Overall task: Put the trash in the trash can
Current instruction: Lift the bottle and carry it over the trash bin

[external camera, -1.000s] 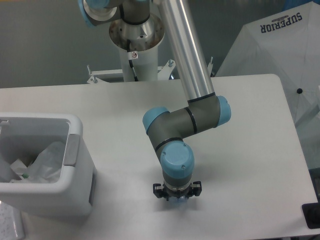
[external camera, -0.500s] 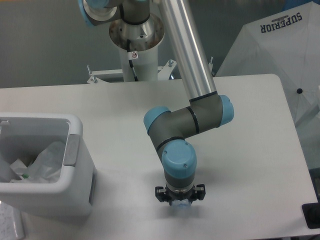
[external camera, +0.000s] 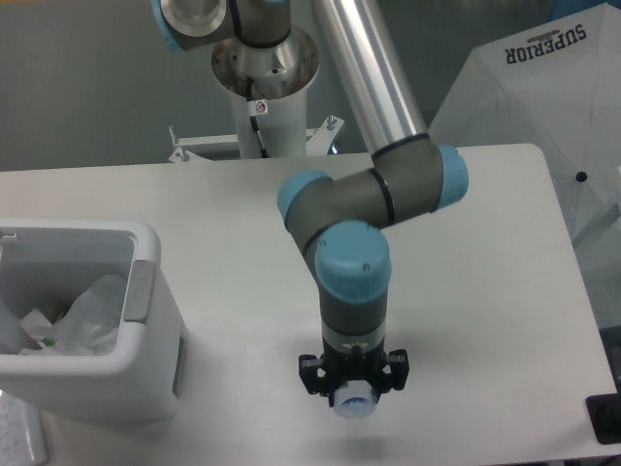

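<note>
Bottle (external camera: 355,405): held in closed gripper (external camera: 354,396) above desk (external camera: 505,291), near side. Bag (external camera: 87,316): inside trash can (external camera: 146,379) (far left). Umbrella (external camera: 543,87), right: printed "SUPERIOR".

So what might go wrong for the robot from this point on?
The gripper seems to hold a small pale bottle by its end only, seen from above; a thin hold like that might slip on the way. The trash can stands well to the left, so the carry is long. Its opening already holds a crumpled plastic bag, which might keep the bottle from dropping in cleanly.
</note>
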